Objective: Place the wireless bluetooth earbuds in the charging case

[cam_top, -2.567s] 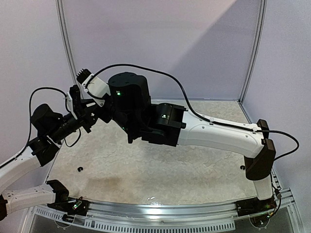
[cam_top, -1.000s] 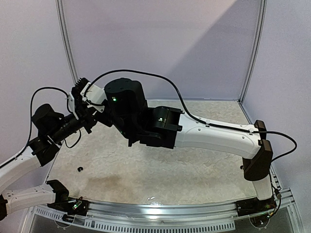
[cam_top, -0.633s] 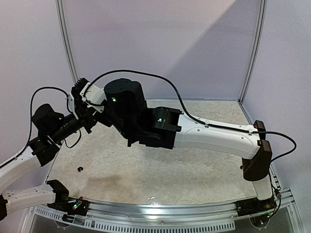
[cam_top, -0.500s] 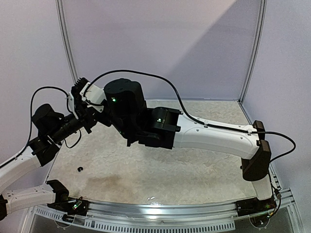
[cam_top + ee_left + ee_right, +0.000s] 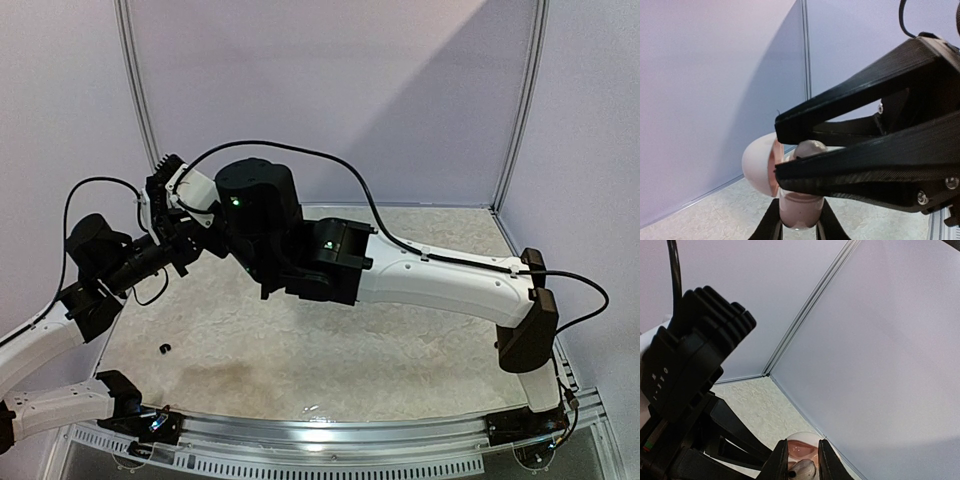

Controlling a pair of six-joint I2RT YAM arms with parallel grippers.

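Observation:
A pinkish-white charging case (image 5: 799, 207) stands upright with its lid (image 5: 756, 164) swung open to the left. My left gripper (image 5: 799, 222) is shut on the case's lower body. A silvery-grey earbud (image 5: 810, 148) sits at the case's open mouth, between my right gripper's parted black fingers (image 5: 865, 90), which cross the left wrist view. The right wrist view shows the same earbud (image 5: 803, 471) over the case's pink inside (image 5: 807, 449). From above, both grippers meet at the far left (image 5: 168, 215), well above the table.
Two small black pieces lie on the pale mat, one near the left (image 5: 163, 349) and one by the right arm's elbow (image 5: 499, 345). Lilac walls with metal posts (image 5: 135, 90) stand close behind the grippers. The right arm (image 5: 440, 285) spans the table's middle.
The right arm has kept its gripper at the left gripper's case. Over the last second both arms have barely shifted.

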